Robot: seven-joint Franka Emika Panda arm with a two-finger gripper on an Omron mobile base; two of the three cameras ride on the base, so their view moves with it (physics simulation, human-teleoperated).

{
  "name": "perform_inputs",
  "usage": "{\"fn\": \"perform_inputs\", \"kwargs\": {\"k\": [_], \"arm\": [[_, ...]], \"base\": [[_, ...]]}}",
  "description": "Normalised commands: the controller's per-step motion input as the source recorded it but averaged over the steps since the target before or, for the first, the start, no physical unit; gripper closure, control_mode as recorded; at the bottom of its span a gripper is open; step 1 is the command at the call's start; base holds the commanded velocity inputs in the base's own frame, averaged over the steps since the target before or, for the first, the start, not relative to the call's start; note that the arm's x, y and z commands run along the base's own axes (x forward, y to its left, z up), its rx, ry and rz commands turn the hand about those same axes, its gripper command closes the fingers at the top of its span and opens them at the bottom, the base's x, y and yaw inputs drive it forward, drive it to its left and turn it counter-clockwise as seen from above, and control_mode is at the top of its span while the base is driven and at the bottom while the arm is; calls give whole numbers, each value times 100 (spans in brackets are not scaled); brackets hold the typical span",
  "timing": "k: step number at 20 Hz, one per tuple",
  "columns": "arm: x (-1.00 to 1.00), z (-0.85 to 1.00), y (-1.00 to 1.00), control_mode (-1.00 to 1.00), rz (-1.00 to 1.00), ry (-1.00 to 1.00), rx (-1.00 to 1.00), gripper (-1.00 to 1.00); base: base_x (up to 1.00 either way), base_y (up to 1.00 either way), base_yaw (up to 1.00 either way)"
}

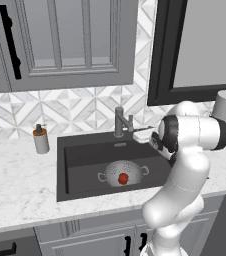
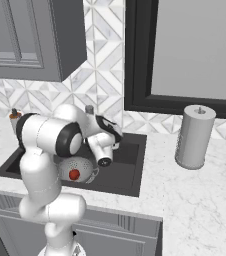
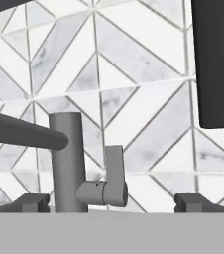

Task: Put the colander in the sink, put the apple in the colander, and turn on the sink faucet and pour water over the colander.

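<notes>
White glossy arm of rounded tubular segments, dark charcoal bands ringing the joints, bulbous elbow and shoulder housings, white wrist with black trim, small round dark disc on the wrist end, two small dark grey blocky fingertips [image 3: 33, 202]

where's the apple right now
The apple lies inside the colander, which sits in the sink, below and in front of the sink faucet in the left base view.
</notes>
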Motion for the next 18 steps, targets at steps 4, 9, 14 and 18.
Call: {"fn": "perform_inputs", "kwargs": {"k": [4,9,14,18], "arm": [[7,6,1,-100,0,-27,10,-100],[5,23,2,-100,0,-20,6,-100],[28,27,0,-100,0,-7,5,-100],[22,26,0,-100,1,0,1,-100]], "base": [[0,0,0],[0,0,0],[0,0,0],[0,0,0]]}}
